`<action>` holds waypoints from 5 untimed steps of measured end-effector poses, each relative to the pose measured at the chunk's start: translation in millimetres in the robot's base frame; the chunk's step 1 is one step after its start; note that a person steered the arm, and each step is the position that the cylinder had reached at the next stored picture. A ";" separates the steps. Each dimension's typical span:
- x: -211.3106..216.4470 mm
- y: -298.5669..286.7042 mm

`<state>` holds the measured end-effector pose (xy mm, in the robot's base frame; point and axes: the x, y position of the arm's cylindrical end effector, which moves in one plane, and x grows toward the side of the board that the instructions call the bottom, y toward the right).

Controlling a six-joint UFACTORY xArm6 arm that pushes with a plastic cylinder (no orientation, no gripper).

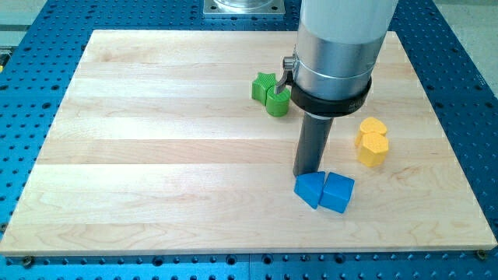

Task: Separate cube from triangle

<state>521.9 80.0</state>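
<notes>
A blue triangle block (pixel 310 189) and a blue cube (pixel 338 193) lie side by side and touching, low on the board's right half. My tip (pixel 307 173) stands just above the triangle's top edge, touching or nearly touching it, slightly left of the seam between the two blocks. The rod hangs from a wide grey and white arm body (pixel 334 54) that covers part of the board's upper right.
A green star block (pixel 264 85) and a green rounded block (pixel 278 100) sit touching at upper centre, left of the arm. Two yellow blocks stand at the right. The wooden board (pixel 156 155) lies on a blue perforated table.
</notes>
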 end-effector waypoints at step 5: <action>-88.1 3.7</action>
<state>433.8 83.7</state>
